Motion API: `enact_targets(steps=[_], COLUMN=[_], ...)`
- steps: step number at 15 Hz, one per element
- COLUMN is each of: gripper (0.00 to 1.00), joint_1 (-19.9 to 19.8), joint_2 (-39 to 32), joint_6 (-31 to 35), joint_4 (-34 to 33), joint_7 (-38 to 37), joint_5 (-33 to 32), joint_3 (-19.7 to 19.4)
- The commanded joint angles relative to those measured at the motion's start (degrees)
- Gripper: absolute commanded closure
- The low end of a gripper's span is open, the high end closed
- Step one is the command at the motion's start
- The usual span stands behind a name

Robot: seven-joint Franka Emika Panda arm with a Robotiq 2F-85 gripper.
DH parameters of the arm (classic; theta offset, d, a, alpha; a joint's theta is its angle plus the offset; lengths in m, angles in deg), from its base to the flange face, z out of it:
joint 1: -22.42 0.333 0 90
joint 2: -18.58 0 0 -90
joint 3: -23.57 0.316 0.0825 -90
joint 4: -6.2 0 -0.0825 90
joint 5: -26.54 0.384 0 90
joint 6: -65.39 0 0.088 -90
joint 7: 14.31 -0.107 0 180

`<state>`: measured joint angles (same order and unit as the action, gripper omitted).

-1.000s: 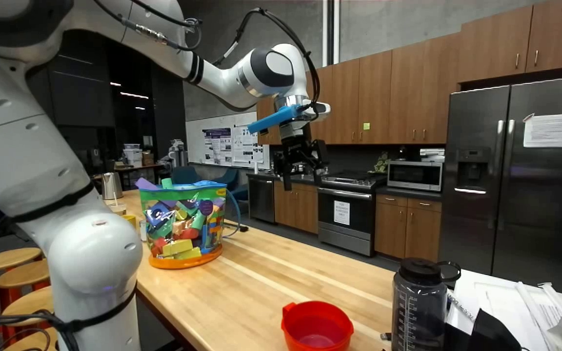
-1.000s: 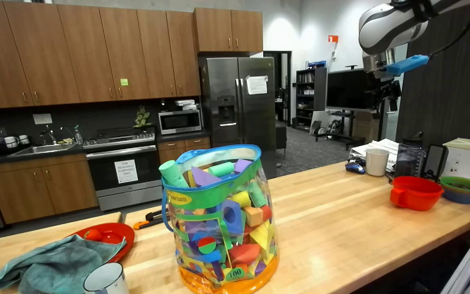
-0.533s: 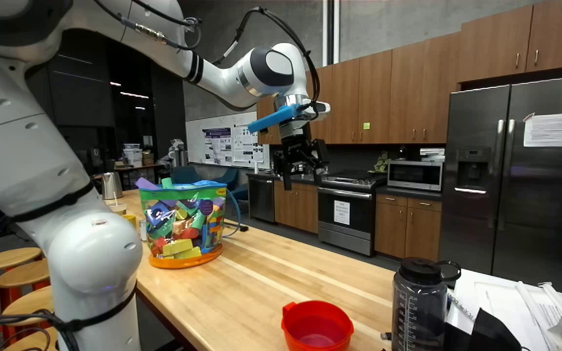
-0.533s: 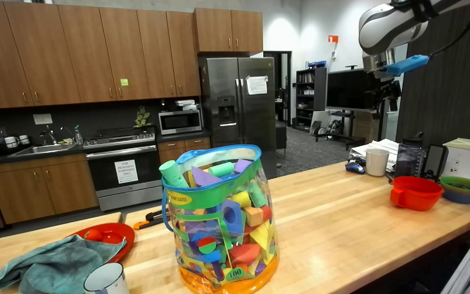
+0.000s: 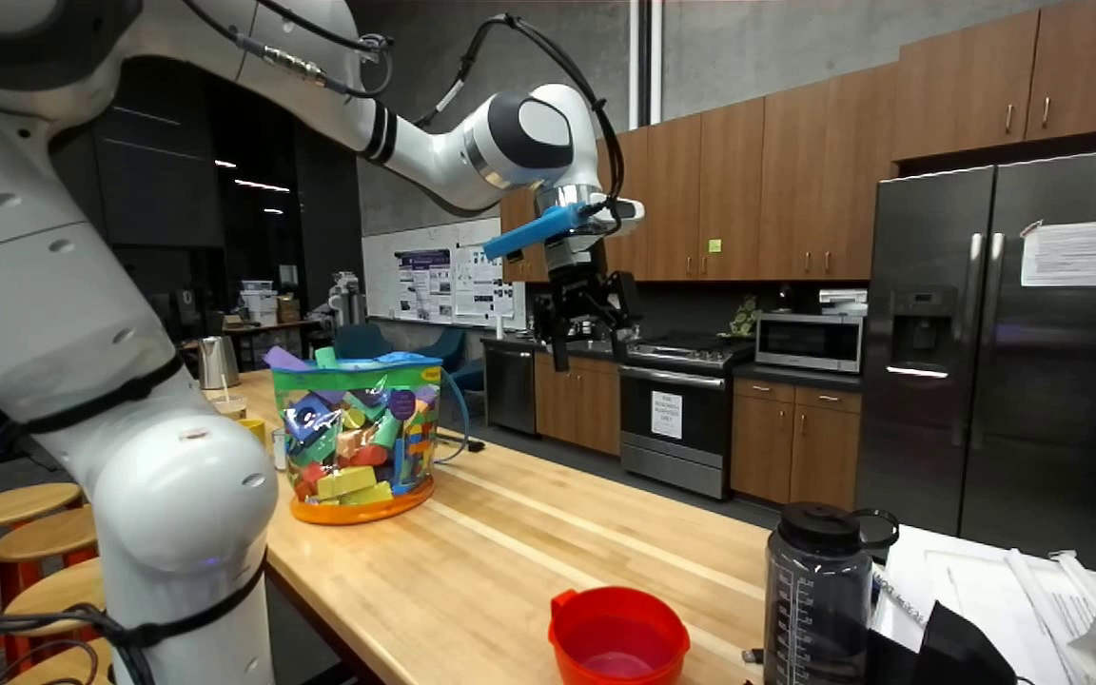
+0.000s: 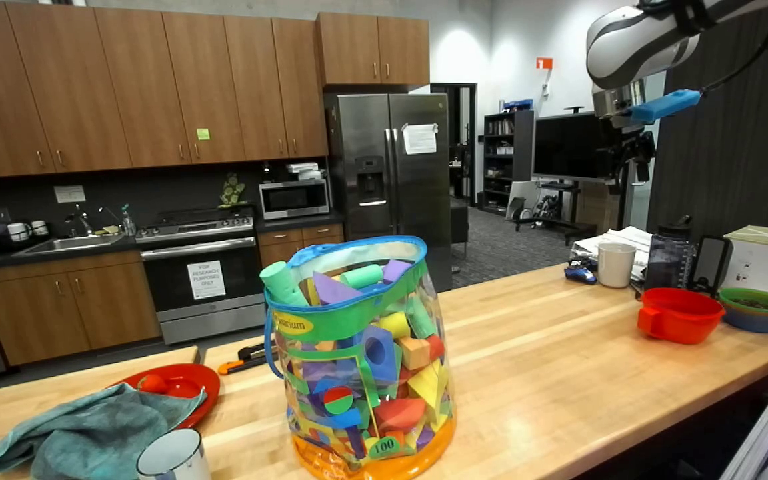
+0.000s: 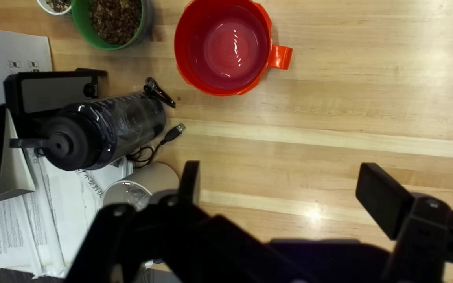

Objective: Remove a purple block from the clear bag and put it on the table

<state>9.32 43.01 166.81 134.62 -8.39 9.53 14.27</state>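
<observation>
While my gripper (image 5: 593, 356) hangs over the table (image 5: 529, 542) in an exterior view, one bag (image 5: 372, 380) stands on that table well apart from the gripper, stuffed with blocks (image 5: 343, 482) too jumbled for me to count. Also one red bowl (image 5: 616, 636), one bottle (image 5: 816, 599) and, off to the side, four stools (image 5: 13, 504).

In an exterior view, looking into the bag, I get two purple blocks (image 6: 335, 289) right up at the mouth, plus two green cylinders (image 6: 282, 283). One red plate (image 6: 191, 383), one cloth (image 6: 111, 427) lying partly on it, one cup (image 6: 174, 459) just beside the cloth.

Wrist view: my two fingers (image 7: 383, 199) are spread wide, table showing between them. Past them it's that one red bowl, one green bowl (image 7: 81, 21) with brown bits (image 7: 116, 19), the bottle and one mug (image 7: 153, 177) near it.
</observation>
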Motion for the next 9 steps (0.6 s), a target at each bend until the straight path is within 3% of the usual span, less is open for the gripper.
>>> enact_targets(steps=[1, 9], gripper=[0.00, 0.00], joint_1=[0.8, 1.6], joint_2=[0.0, 1.4], joint_6=[-0.2, -1.3], joint_4=[-0.1, 0.4], joint_7=[-0.2, 0.4], joint_5=[-0.2, 0.3], joint_3=[-0.6, -0.2])
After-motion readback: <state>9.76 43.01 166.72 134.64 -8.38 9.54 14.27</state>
